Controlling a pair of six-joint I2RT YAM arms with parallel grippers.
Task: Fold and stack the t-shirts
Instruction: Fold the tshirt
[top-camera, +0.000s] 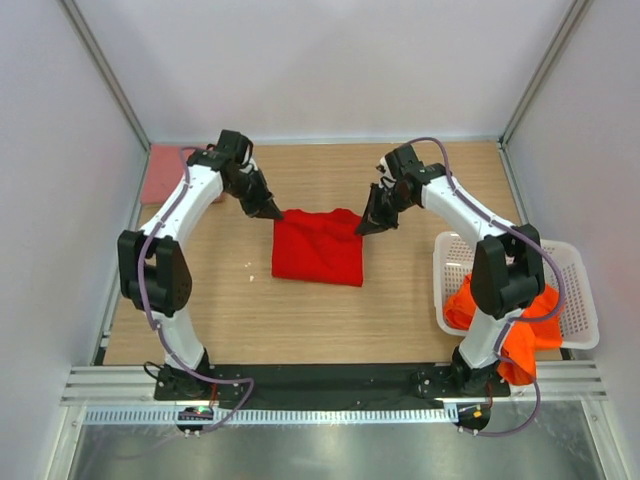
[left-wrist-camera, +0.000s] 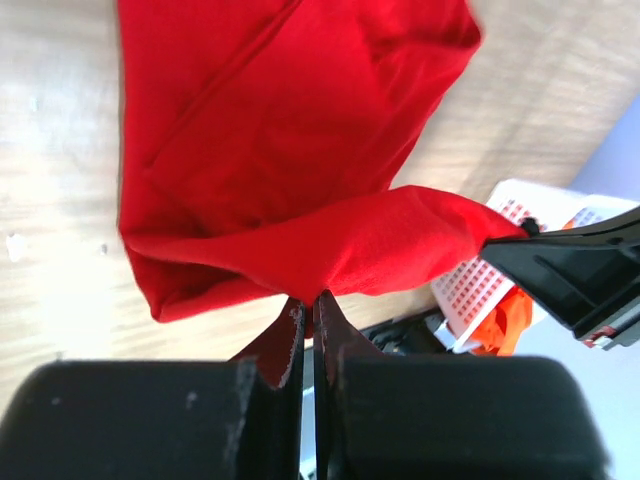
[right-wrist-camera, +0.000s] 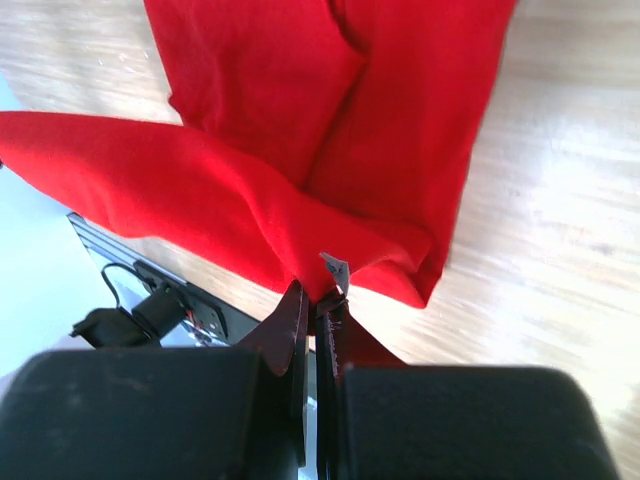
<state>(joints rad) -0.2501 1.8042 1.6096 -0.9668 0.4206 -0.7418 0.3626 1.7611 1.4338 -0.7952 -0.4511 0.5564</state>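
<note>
Top external: shirt edge held at both corners

Fully closed, left tool (top-camera: 273, 211) and right tool (top-camera: 366, 226) each pinch a far corner of the red shirt (top-camera: 320, 252). Its body lies on the table (top-camera: 230, 300), toward the bases. The held edge runs left-right, both arms equally near.

I get bright, even light from overhead in the top view, with only faint shadows on the table (top-camera: 230, 310). Both wrist views glare where the wood washes almost white (worst at the left wrist's lower left). My near fingers (left-wrist-camera: 293, 345) look dark and blurred, while the red shirt (right-wrist-camera: 250, 80) is fairly sharp.
</note>
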